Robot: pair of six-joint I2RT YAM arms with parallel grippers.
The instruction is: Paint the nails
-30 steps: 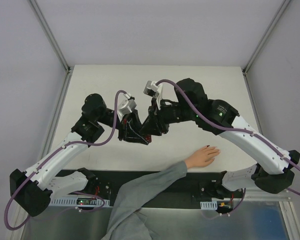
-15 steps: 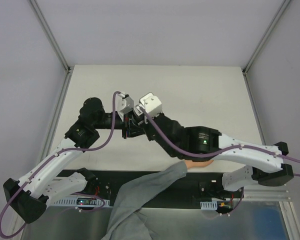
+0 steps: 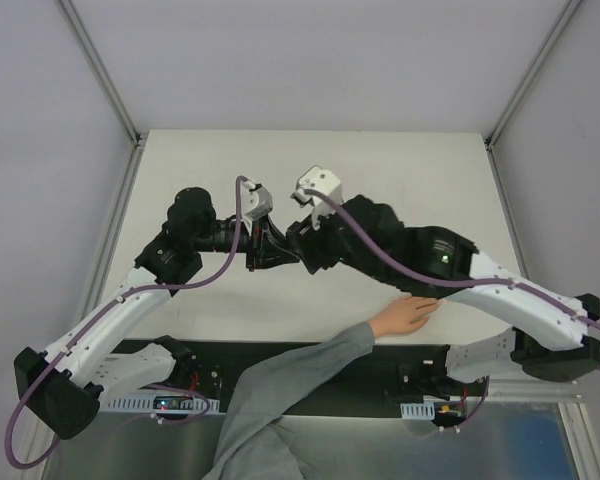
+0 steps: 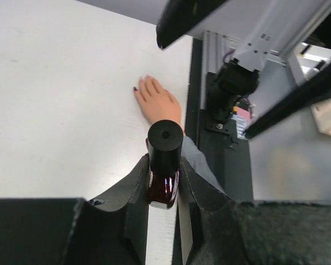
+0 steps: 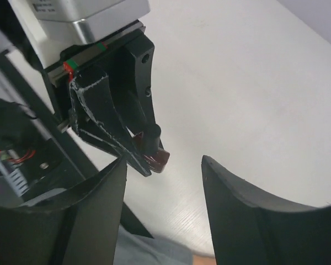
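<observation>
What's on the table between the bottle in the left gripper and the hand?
Nothing; the top view shows bare table between the bottle and the hand.

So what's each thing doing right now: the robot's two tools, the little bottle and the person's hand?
Left tool: shut on the nail polish bottle.
Right tool: open, empty, facing the bottle.
Nail polish bottle: black cap on, gripped by the left tool.
Hand: flat on the table, palm down.
Nails: one looks dark; the rest are too small to tell.
</observation>
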